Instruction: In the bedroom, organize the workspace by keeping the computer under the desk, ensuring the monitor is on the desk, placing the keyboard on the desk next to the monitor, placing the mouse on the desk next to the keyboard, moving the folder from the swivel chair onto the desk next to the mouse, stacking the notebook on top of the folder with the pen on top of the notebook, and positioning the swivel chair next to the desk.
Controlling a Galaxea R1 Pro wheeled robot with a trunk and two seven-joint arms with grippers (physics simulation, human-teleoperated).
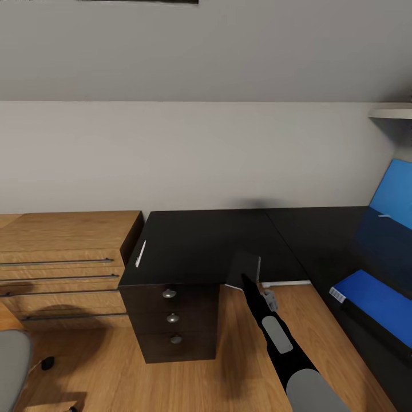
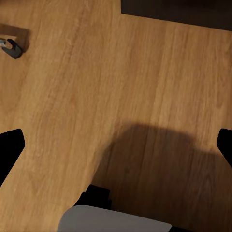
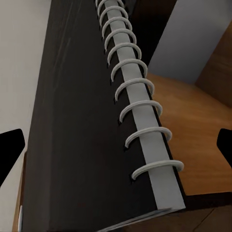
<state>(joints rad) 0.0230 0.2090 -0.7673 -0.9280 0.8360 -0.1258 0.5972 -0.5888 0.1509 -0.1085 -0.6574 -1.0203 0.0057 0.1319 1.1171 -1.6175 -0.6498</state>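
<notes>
The black-topped desk (image 1: pixel 206 240) runs along the wall and turns at the right. A dark spiral-bound notebook (image 1: pixel 245 268) lies at its front edge, slightly overhanging. My right gripper (image 1: pixel 247 280) is at the notebook, open. In the right wrist view its fingertips (image 3: pixel 10 152) stand wide on either side of the notebook (image 3: pixel 87 135). The pale pen (image 1: pixel 140 253) rests on the desk's left edge. On the right wing lies the blue folder (image 1: pixel 377 300). The swivel chair's grey seat (image 1: pixel 10 366) shows at lower left. My left gripper (image 2: pixel 116 150) hangs open over the floor. Computer, monitor, keyboard and mouse are out of view.
A black drawer unit (image 1: pixel 171 323) stands under the desk's left end, with a light wooden cabinet (image 1: pixel 63 263) beside it. The blue back panel (image 1: pixel 395 194) rises at far right under a shelf (image 1: pixel 392 111). A chair caster (image 2: pixel 12 46) sits on the wooden floor (image 2: pixel 116 87).
</notes>
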